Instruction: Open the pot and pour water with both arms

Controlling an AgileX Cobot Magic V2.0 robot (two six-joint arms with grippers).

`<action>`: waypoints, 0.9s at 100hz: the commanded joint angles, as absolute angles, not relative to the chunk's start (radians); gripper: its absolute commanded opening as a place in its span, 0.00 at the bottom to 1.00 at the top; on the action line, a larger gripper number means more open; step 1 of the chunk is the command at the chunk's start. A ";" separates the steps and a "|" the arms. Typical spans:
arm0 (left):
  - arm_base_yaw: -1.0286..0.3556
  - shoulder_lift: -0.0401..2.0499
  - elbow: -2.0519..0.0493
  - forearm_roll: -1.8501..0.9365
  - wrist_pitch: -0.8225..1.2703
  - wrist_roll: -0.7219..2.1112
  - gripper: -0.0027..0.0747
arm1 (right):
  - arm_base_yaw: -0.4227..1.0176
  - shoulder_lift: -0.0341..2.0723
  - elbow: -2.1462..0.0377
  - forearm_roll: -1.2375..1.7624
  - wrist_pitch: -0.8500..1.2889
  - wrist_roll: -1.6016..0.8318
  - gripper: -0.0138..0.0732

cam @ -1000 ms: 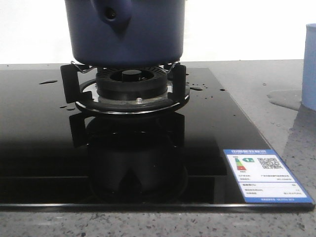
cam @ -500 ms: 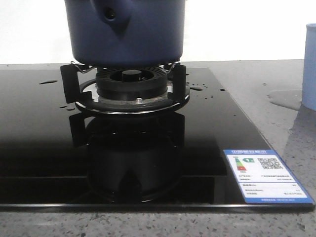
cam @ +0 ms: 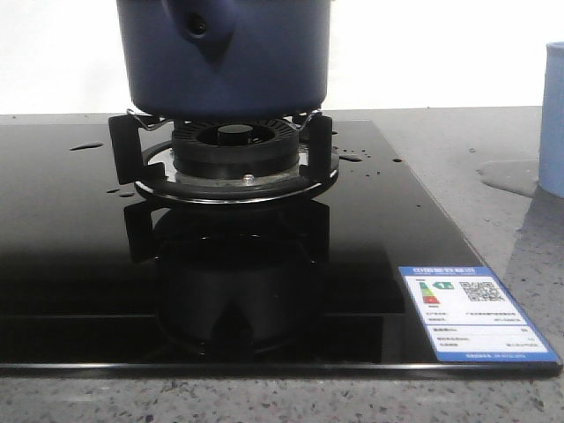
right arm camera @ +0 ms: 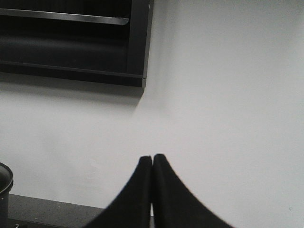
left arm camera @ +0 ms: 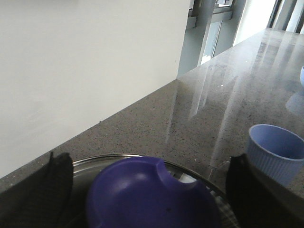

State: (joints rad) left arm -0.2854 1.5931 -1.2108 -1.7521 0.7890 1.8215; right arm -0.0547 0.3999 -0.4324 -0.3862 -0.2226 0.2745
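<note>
Counter (cam: pixel 493 141), grey speckled stone, runs under everything and back to a white wall (left arm camera: pixel 85 71). Black glass hob (cam: pixel 264 264) lies flat on the counter. The burner (cam: pixel 233 154) sits on the hob, with black pan supports around it. The pot (cam: pixel 229 57), dark navy, stands on those supports directly above the burner; its side stub with the round hole faces the front camera, and its top is cut off in that view.

Left wrist view: a blue knob (left arm camera: pixel 152 194) sits on a metal lid (left arm camera: pixel 109 161), seen from just above. The left gripper (left arm camera: pixel 152 190) is spread wide, one finger on each side of the knob, not touching it.

Right gripper (right arm camera: pixel 152 164) has its fingers pressed together with nothing between them, in front of the wall and well above the burner level; the dark pot's rim and side show low at the left edge of that view, with a strip of the counter and the hob's edge beside it.

A pale blue cup (cam: pixel 553 119) stands on the counter to the right of the burner, off the hob. Water (cam: pixel 509 176) forms a flat wet patch on the counter touching the cup's base; small drops (cam: pixel 352 157) lie on the hob just right of the burner, and more to its left. An energy label (cam: pixel 471 313) is stuck on the hob's front right corner, nearer the camera than the burner.
</note>
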 commanded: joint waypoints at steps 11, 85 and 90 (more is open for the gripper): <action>-0.272 1.448 -1.245 -1.820 0.814 1.781 0.69 | -0.061 0.386 -0.468 -0.374 -0.253 0.271 0.07; -0.191 0.536 -0.519 -1.739 0.328 1.684 0.01 | 0.098 0.227 -0.384 -0.234 0.109 0.271 0.07; -0.191 0.500 -0.474 -1.739 0.328 1.684 0.01 | 0.105 0.227 -0.384 -0.234 0.111 0.271 0.07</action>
State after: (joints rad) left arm -0.1930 0.5518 -0.5151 -1.7127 0.3299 1.6937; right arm 0.0875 0.2186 -0.3589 -0.2342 0.1784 0.2745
